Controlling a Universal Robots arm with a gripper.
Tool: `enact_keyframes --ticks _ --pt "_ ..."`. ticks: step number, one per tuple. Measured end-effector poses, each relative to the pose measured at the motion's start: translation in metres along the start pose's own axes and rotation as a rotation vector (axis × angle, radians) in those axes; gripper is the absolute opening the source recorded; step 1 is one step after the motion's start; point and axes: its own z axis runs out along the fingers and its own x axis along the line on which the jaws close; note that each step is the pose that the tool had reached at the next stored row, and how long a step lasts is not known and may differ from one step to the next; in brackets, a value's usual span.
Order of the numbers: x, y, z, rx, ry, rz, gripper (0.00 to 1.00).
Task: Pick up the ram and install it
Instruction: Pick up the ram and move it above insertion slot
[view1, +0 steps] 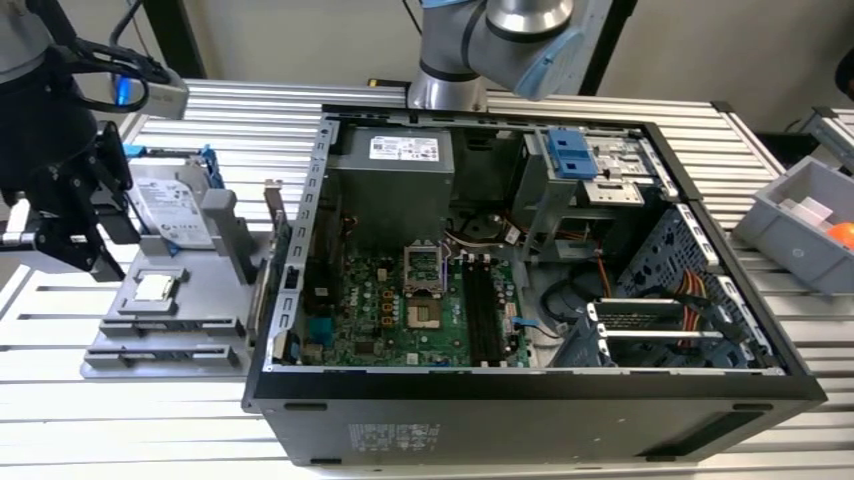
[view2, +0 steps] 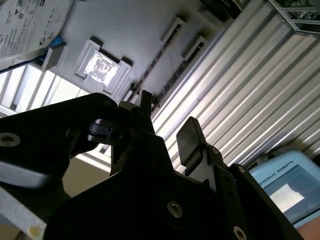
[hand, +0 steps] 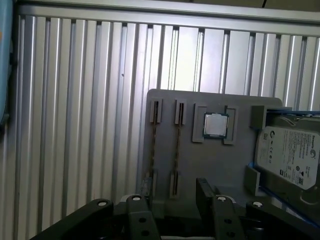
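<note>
My pincer (hand: 172, 192) hangs above the grey tray (hand: 210, 165). Its two fingers (view2: 192, 140) are spread apart, and I see nothing gripped between them. The ram (hand: 177, 145) stands on edge in its holders on that tray, with a second stick (hand: 154, 145) just beside it; both are clear of the fingers. The same tray carries a square chip (hand: 216, 125) and a hard drive (hand: 290, 155). In the exterior view the tray rests on the ribbed desk (view1: 240, 110), at the exterior view's left of the open computer case (view1: 534, 385).
</note>
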Motion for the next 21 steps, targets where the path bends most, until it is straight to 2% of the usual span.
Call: enact_keyframes --ticks 21 --pt "-0.0001 0.0 0.008 -0.0002 0.0032 0.006 1.0"
